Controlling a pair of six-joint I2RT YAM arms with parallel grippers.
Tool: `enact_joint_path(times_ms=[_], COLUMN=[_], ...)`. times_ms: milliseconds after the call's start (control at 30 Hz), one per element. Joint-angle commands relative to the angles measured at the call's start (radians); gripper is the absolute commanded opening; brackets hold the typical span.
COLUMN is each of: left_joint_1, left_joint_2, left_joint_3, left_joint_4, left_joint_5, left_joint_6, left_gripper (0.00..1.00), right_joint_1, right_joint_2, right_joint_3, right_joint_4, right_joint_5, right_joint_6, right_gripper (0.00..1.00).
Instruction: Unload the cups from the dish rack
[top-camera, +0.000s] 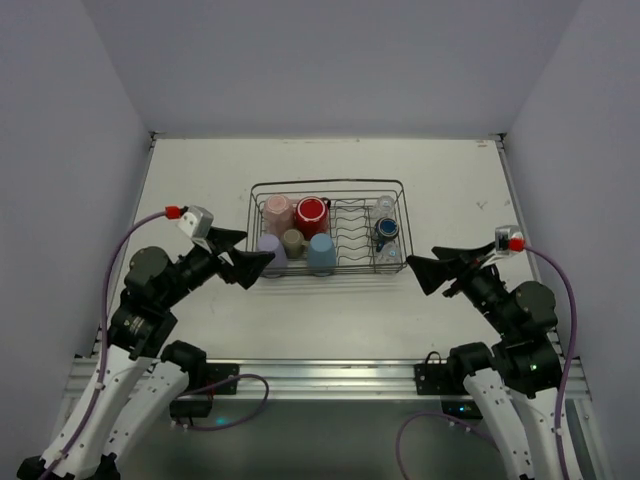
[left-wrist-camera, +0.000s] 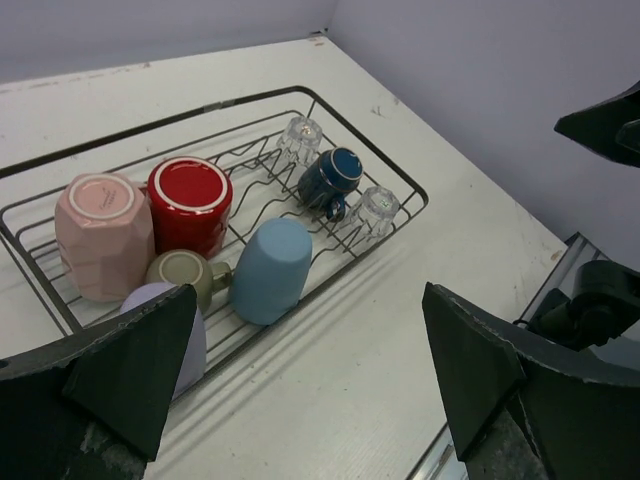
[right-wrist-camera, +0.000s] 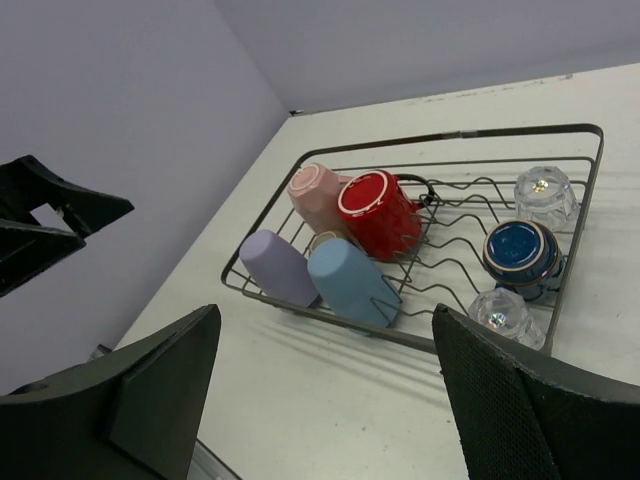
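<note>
We log the left pincer (top-camera: 252, 250) with jaws apart, empty, just beside the left end of the dish rack (top-camera: 326, 183). The rack sits mid-tabletop (top-camera: 200, 170), with the cups (top-camera: 311, 215) inside it. The right pincer (top-camera: 424, 262) is likewise apart, near its right end.

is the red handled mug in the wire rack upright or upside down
Upside down: the red handled mug shows its flat closed base, ringed in white, facing up inside the dark wire dish rack.
</note>
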Motion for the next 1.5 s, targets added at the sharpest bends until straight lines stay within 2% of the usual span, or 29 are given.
enact_joint_path(times_ms=[0, 100, 200, 267, 367, 400, 467, 500, 533, 567, 600, 633, 700, 1000, 1200, 1467], left_joint_1=[-0.003, -0.003, -0.01, -0.044, -0.12, -0.148, -0.251, -0.292, -0.378, -0.418, -0.458, -0.513, -0.536, -0.595, -0.593, -0.567], left_joint_2=[0.041, 0.1, 0.2, 0.254, 0.314, 0.327, 0.375, 0.393, 0.447, 0.478, 0.507, 0.563, 0.616, 0.843, 0.962, 1.038], left_joint_3=[0.042, 0.034, 0.039, 0.051, 0.12, 0.158, 0.196, 0.206, 0.217, 0.241, 0.252, 0.261, 0.286, 0.379, 0.393, 0.398], left_joint_4=[-0.013, 0.039, 0.122, 0.122, 0.038, 0.016, -0.023, -0.034, -0.063, -0.079, -0.091, -0.106, -0.11, -0.084, -0.042, 0.033], left_joint_5=[0.007, 0.027, 0.144, 0.101, -0.101, -0.222, -0.345, -0.476, -0.541, -0.598, -0.712, -0.762, -0.831, -0.951, -0.941, -0.895], left_joint_6=[-0.048, -0.109, -0.165, -0.162, -0.119, -0.11, -0.097, -0.094, -0.091, -0.088, -0.088, -0.087, -0.086, -0.053, -0.037, -0.019], left_gripper=[1.0, 1.0, 1.0, 1.0, 1.0, 1.0, 1.0, 1.0, 1.0, 1.0, 1.0, 1.0, 1.0, 1.0, 1.0, 0.96], right_joint_1=[-0.003, -0.003, -0.003, -0.003, -0.003, -0.003, -0.003, -0.003, -0.003, -0.003, -0.003, -0.003, -0.004, -0.003, -0.004, -0.003], right_joint_2=[-0.019, -0.021, -0.008, -0.001, 0.002, 0.004, 0.004, 0.007, 0.005, 0.007, 0.008, 0.01, 0.01, -0.007, -0.013, -0.007], right_joint_3=[-0.001, -0.009, -0.03, -0.035, -0.045, -0.05, -0.058, -0.067, -0.07, -0.075, -0.081, -0.082, -0.094, -0.131, -0.133, -0.133], right_joint_4=[-0.04, -0.046, -0.035, -0.033, -0.03, -0.029, -0.018, -0.015, -0.012, -0.006, -0.006, -0.006, 0.0, 0.019, 0.019, 0.019], right_joint_5=[-0.012, 0.011, 0.016, 0.014, 0.014, 0.014, 0.009, 0.008, 0.006, 0.006, 0.008, 0.006, -0.003, -0.04, -0.049, -0.06], right_joint_6=[-0.02, -0.021, -0.021, -0.021, -0.02, -0.02, -0.018, -0.02, -0.021, -0.023, -0.026, -0.029, -0.026, -0.012, -0.013, -0.013], right_gripper=[0.89, 0.89, 0.89, 0.89, 0.89, 0.89, 0.89, 0.89, 0.89, 0.89, 0.89, 0.89, 0.89, 0.89, 0.88, 0.87])
